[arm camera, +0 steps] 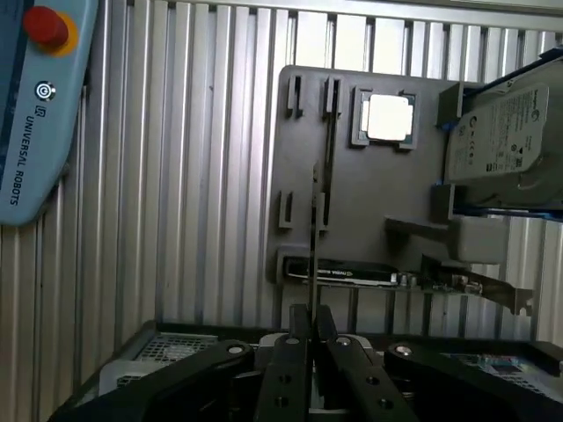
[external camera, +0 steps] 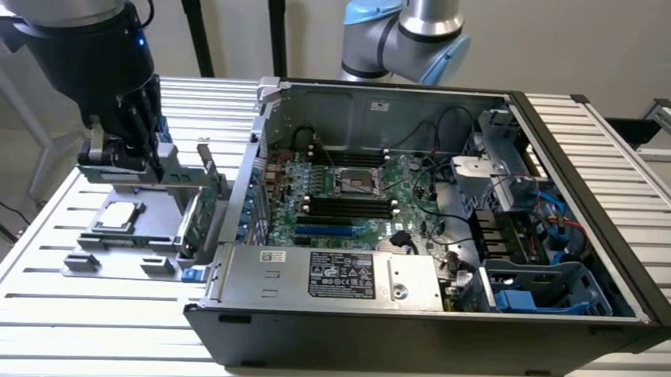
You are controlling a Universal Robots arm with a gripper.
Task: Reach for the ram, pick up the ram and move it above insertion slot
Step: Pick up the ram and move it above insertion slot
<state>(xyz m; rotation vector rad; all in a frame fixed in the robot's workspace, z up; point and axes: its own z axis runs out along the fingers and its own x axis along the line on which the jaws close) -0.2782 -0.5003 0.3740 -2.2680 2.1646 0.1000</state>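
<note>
At the exterior view's left the gripper (external camera: 131,161) hangs over the grey holder tray (external camera: 78,267), jaws pressed almost together. In the wrist view they pinch the ram (arm camera: 312,237), seen edge-on as a thin upright line. The expansion card (external camera: 199,212) stands close at four o'clock. The insertion slot (external camera: 346,206) lies at about four o'clock, inside the open case (external camera: 419,330). To my eye, carrying it well means a firm pinch, the stick kept upright and lifted clear of card and case wall.

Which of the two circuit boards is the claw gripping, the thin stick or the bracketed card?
The thin stick, seen edge-on between the closed fingers of the claw. The bracketed card sits in the gray tray, untouched.
</note>
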